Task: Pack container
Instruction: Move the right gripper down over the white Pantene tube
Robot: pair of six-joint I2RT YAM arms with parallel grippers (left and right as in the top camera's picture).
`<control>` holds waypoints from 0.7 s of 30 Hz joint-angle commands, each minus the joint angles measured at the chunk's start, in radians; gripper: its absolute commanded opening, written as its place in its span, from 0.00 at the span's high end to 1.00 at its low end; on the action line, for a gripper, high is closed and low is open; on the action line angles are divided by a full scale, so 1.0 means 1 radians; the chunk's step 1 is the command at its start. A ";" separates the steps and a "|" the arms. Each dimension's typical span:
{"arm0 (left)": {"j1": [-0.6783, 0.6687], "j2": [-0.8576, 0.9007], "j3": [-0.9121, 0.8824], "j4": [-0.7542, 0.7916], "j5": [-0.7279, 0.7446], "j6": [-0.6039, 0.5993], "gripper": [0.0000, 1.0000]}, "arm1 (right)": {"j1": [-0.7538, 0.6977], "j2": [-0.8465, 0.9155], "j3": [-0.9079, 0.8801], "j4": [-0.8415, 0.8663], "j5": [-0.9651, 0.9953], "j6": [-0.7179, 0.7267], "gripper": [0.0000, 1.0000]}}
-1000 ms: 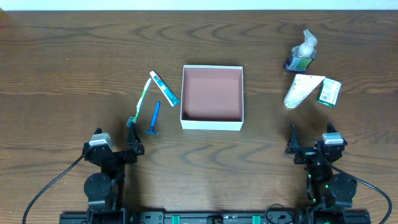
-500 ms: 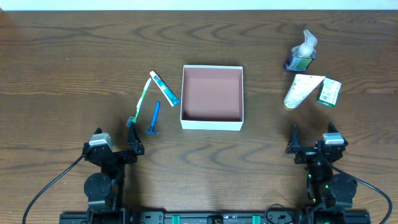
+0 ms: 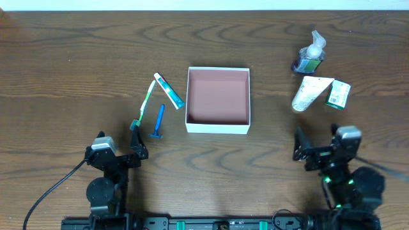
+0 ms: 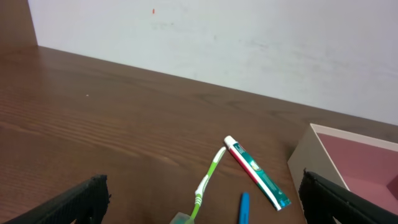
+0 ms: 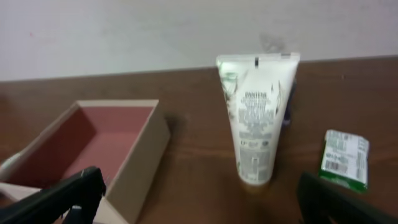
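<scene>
The container (image 3: 218, 127) is a shallow white box with a reddish-pink inside, empty, at the table's middle; it also shows in the left wrist view (image 4: 311, 155) and the right wrist view (image 5: 146, 149). Left of it lie a toothpaste tube (image 3: 169, 90), a green toothbrush (image 3: 143, 105) and a blue razor (image 3: 159, 121). At the right lie a white tube (image 3: 309, 92), a small green-white carton (image 3: 339, 94) and a pump bottle (image 3: 310, 55). My left gripper (image 3: 121, 153) is open and empty near the front edge. My right gripper (image 3: 316, 148) is open and empty, below the white tube (image 5: 256, 118).
A pale wall runs behind the table's far edge (image 4: 186, 37). The arm bases and cables sit along the front edge of the wooden table (image 3: 77, 57).
My right arm has lifted and shifted slightly forward; its wrist view is blurred. The left arm and all objects have stayed put.
</scene>
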 commanded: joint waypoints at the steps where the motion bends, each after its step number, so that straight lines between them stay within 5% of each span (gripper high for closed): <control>1: -0.002 -0.006 -0.013 -0.040 0.008 0.001 0.02 | -0.021 0.193 0.234 -0.106 -0.016 -0.032 0.01; 13: -0.002 -0.006 -0.013 -0.040 0.008 0.001 0.02 | -0.021 0.803 0.897 -0.677 -0.150 -0.275 0.01; 21: -0.002 -0.006 -0.013 -0.040 0.008 0.001 0.02 | -0.021 1.034 1.094 -0.941 -0.252 -0.262 0.01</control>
